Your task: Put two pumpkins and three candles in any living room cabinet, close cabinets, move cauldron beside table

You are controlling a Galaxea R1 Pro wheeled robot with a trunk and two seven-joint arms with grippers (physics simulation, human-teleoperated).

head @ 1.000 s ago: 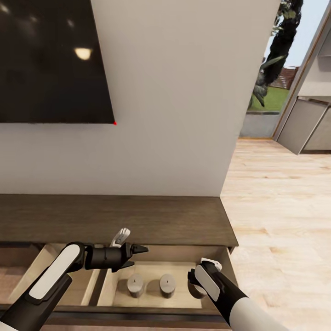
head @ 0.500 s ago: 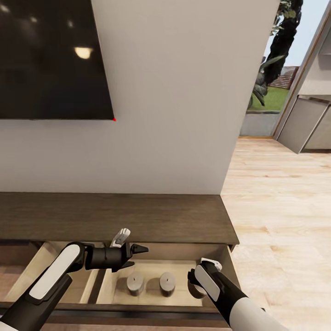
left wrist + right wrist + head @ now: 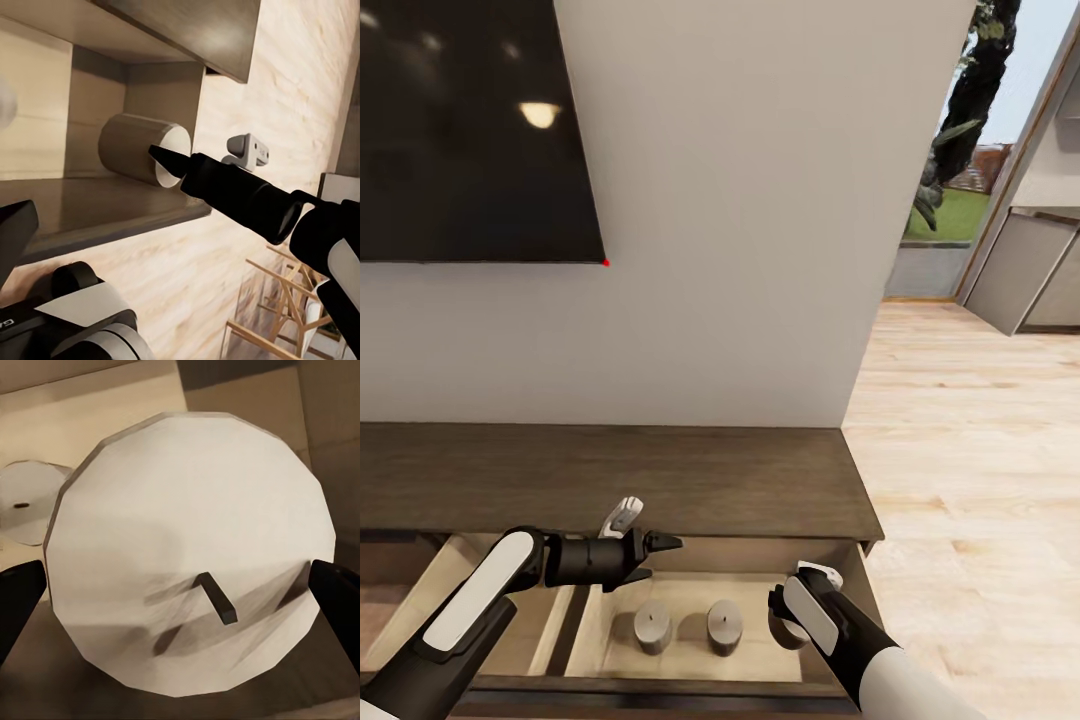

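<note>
The long dark brown cabinet [image 3: 610, 480] stands against the wall with a pale-wood drawer [image 3: 690, 655] pulled open. Two beige-grey candles [image 3: 652, 628] [image 3: 725, 626] stand upright in it. A third candle [image 3: 187, 555] sits at the drawer's right end between the fingers of my right gripper [image 3: 180, 600], which press on both its sides; in the left wrist view one black finger [image 3: 169, 161] lies along that candle [image 3: 131, 146]. My left gripper [image 3: 663, 560] hovers open and empty over the drawer's back left. Pumpkins and cauldron are out of view.
A dark TV screen [image 3: 470, 130] hangs on the white wall above the cabinet. A second drawer [image 3: 490, 620] is open to the left. Light wood floor [image 3: 980, 480] runs off to the right toward grey kitchen cupboards [image 3: 1020, 270] and a glass door.
The whole picture has shifted slightly: cabinet and drawer sit a little lower and wider, so the camera moved. Both arms keep the same pose, and the right gripper still has the candle.
</note>
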